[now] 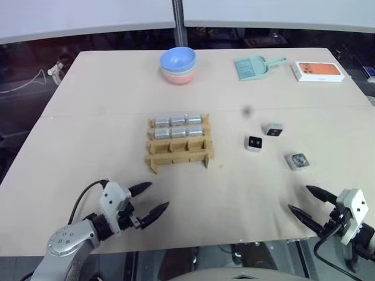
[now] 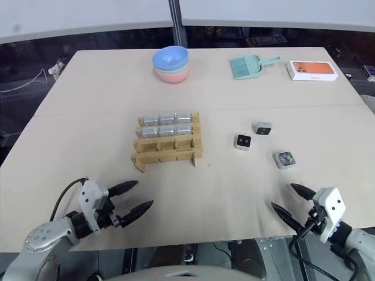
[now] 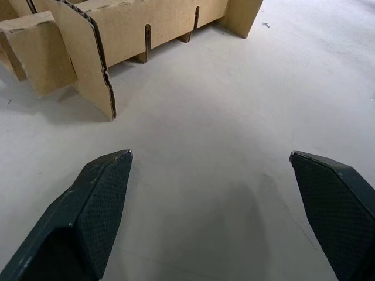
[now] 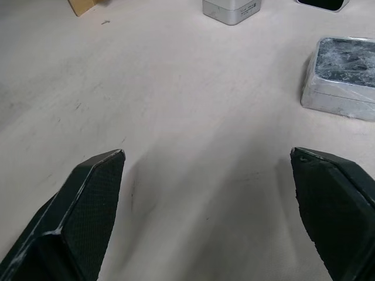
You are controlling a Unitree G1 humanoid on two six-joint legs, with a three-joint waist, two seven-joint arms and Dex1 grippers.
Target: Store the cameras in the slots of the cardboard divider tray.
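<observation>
Left eye view | left tool (image 1: pixel 153 198) wide, empty | right tool (image 1: pixel 304 202) wide, empty, above table (image 1: pixel 88 152)

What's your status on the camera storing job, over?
Left gripper and right gripper open, empty. Six small silver-grey cube cameras fill two rows of the brown cardboard divider tray; three loose cameras on table. Nothing in the way.

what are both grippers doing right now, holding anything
left gripper: open, holding nothing, hovering near the cardboard divider tray.
right gripper: open, holding nothing, near the loose cameras.
</observation>
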